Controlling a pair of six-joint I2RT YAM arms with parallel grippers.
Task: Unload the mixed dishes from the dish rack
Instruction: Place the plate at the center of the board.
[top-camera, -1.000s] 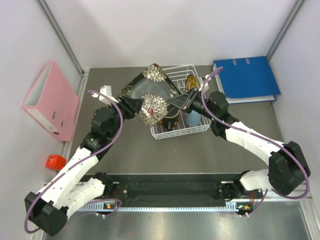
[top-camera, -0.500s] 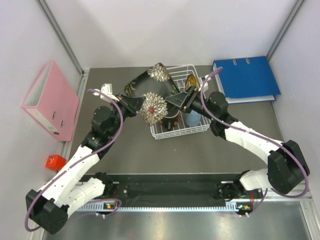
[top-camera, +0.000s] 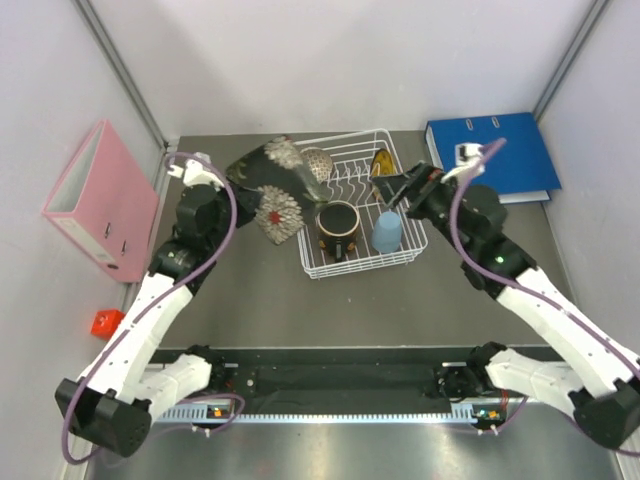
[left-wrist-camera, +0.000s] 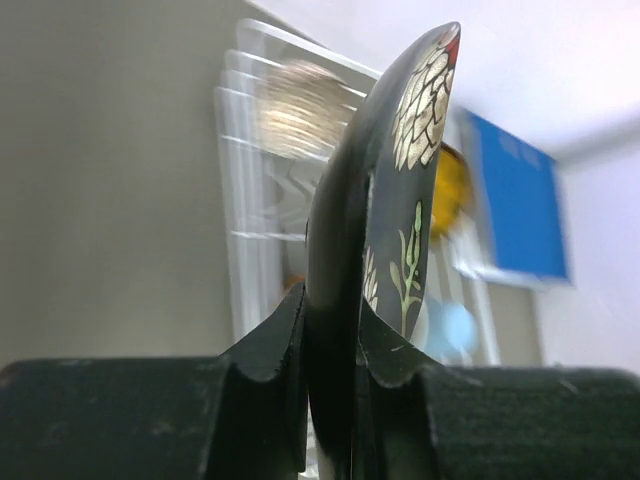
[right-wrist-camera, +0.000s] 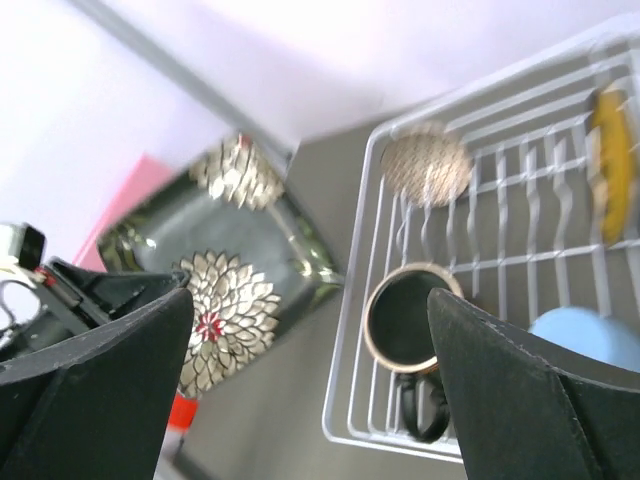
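My left fingers (left-wrist-camera: 262, 360) clamp the floral plate (top-camera: 268, 190), clear of the dish rack (top-camera: 360, 268); right fingers (right-wrist-camera: 520, 380) gape empty. Still racked: bowl (top-camera: 317, 163), mug (top-camera: 338, 228), cup (top-camera: 387, 233), amber plate (top-camera: 382, 163).

Overhead camera looks down; both wrist cameras share the dish rack (top-camera: 352, 182).

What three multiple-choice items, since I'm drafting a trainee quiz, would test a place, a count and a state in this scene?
1. The dark floral square plate is: A inside the white wire dish rack; B left of it, in the left gripper; C behind it.
2. Dishes in the rack: A two; B four; C six.
3. The right gripper is: A open, empty; B shut on a dish; C out of sight.
B: clamped beside the rack's left edge. B: speckled round bowl, dark mug, light-blue cup, amber-yellow plate. A: jaws spread, nothing between.
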